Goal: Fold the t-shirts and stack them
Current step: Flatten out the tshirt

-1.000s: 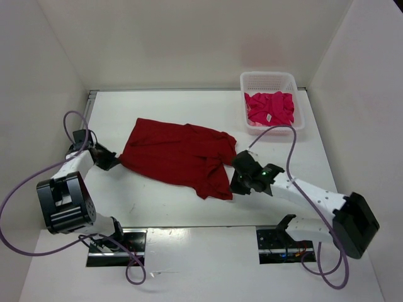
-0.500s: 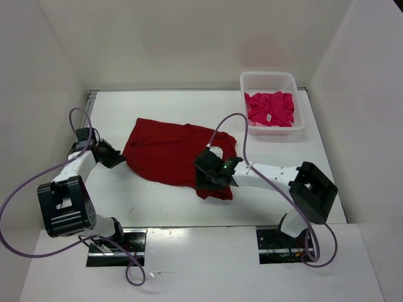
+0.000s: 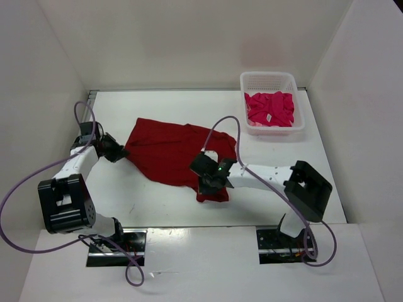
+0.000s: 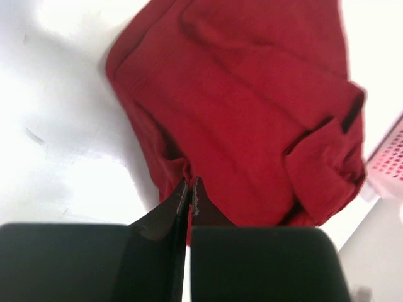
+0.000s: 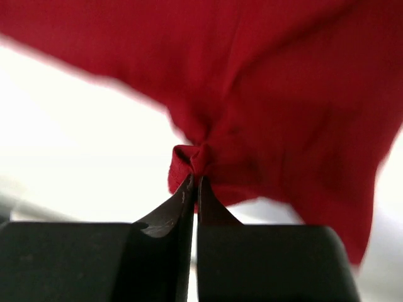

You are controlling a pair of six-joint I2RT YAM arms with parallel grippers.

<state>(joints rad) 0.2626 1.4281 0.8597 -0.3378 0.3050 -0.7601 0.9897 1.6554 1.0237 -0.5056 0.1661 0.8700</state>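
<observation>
Dark red t-shirt [image 3: 167,154]: edge in left jaws, fold in right jaws.

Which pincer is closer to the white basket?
Right. The right pincer grips the red shirt's near edge, below-left of the basket; the left pincer grips the shirt's far left edge.

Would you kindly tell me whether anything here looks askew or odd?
The dark red t-shirt lies rumpled and skewed, bunched where the left gripper and right gripper pinch it. The magenta t-shirt sits crumpled in the basket.
</observation>
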